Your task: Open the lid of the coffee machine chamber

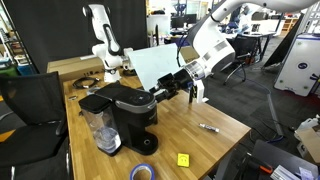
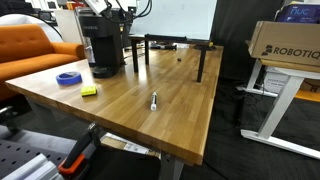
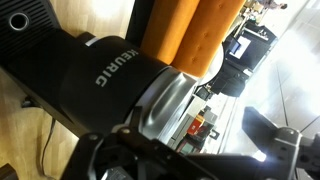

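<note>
The black Keurig coffee machine stands on the wooden table, with its clear water tank at one side. It also shows in an exterior view. The rounded black lid lies low on the coffee machine chamber, and I cannot tell if it is lifted at all. My gripper is at the front end of the lid, by the silver handle. In the wrist view my gripper looks open, one finger on each side of the handle end. I cannot tell if they touch it.
On the table lie a blue tape roll, a yellow block and a marker. An orange couch stands beside the table, and a black-legged table behind it. Cables lie near the far end.
</note>
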Action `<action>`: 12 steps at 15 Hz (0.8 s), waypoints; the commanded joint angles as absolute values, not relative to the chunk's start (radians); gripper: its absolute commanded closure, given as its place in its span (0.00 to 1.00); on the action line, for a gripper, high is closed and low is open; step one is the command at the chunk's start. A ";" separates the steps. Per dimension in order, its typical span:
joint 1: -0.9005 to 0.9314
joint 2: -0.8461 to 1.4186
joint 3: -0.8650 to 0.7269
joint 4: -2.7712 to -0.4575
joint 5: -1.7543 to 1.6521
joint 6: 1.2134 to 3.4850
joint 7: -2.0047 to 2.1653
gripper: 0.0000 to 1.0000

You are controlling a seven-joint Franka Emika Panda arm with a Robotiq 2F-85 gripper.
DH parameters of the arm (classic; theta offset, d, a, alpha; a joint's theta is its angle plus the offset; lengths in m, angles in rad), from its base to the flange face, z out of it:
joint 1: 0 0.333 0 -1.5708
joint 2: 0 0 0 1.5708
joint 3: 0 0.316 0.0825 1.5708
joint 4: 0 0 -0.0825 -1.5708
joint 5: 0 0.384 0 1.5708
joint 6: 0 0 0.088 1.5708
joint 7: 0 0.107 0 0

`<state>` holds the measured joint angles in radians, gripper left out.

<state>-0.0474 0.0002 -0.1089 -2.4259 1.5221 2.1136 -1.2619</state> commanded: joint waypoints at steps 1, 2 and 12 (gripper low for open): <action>-0.062 -0.040 -0.101 -2.430 1.535 2.086 -1.254 0.00; -0.063 -0.046 -0.101 -2.430 1.536 2.084 -1.253 0.00; -0.089 -0.041 -0.121 -2.471 1.507 2.114 -1.151 0.00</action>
<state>-0.0682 -0.0304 -0.1229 -2.4556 1.5183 2.1111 -1.2016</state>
